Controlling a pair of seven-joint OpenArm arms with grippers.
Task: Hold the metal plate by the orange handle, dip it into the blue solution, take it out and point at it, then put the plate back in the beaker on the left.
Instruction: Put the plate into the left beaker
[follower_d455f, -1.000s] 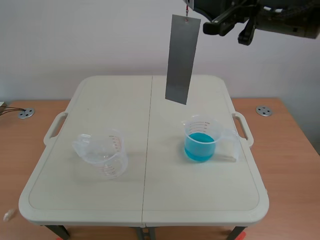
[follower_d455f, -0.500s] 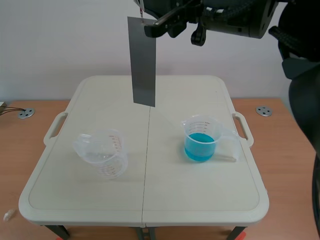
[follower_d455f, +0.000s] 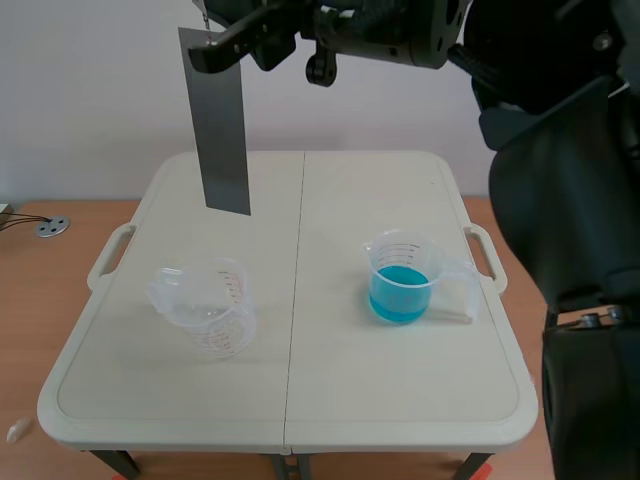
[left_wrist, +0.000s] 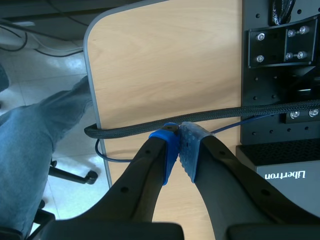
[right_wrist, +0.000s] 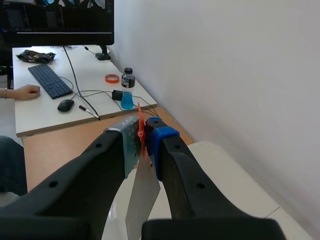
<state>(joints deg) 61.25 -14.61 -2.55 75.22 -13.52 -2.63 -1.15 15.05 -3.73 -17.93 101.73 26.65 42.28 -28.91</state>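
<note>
A long grey metal plate hangs upright high over the table's far left, above the empty clear beaker. My right gripper, reaching across from the right along the top, is shut on the plate's thin orange handle; the plate dangles below its pads. The beaker of blue solution stands at the right of the table. My left gripper is shut on nothing, off the table over a wooden desk, and does not appear in the scene view.
The folding table has side handles and a centre seam. The right arm's dark bulk fills the scene's right side. A cable lies ahead of my left gripper. A desk with keyboard is beyond my right gripper.
My right arm has carried the hanging plate leftward, from above the blue beaker's side to above the empty left beaker. Both beakers stayed put.
</note>
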